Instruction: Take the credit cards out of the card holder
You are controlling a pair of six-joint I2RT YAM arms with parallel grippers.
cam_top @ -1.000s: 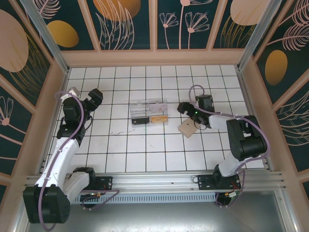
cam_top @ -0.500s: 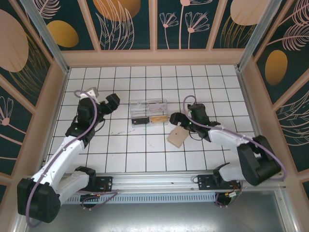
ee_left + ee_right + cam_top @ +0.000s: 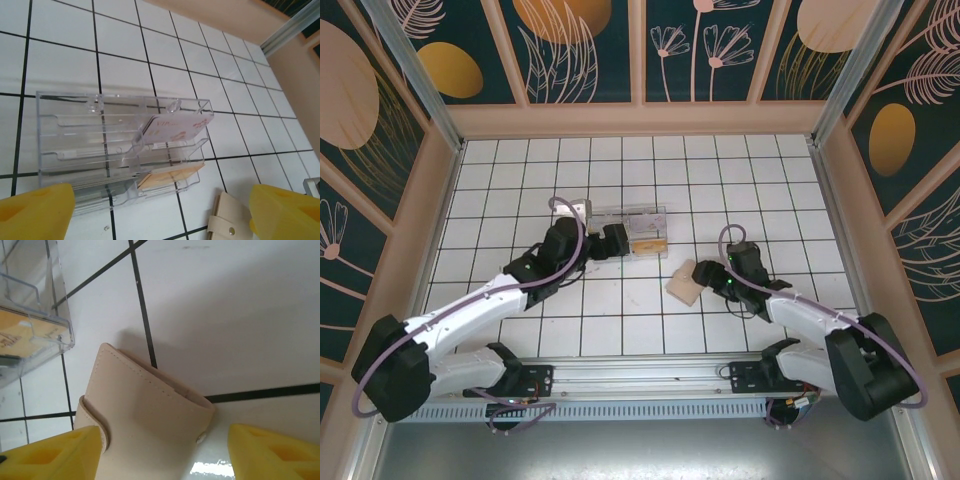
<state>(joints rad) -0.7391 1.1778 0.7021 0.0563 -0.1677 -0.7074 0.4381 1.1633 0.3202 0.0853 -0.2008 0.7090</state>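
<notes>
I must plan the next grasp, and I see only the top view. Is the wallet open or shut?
Observer: Shut. In the right wrist view the wallet is folded, with a strap round one edge.
Operator: Does the right claw hold it?
Observer: No. The right claw straddles it with jaws open; one finger stands clear of it.
Operator: What lies in the clear box?
Observer: The left wrist view shows a pale card with pink print in one compartment of the box.
</notes>
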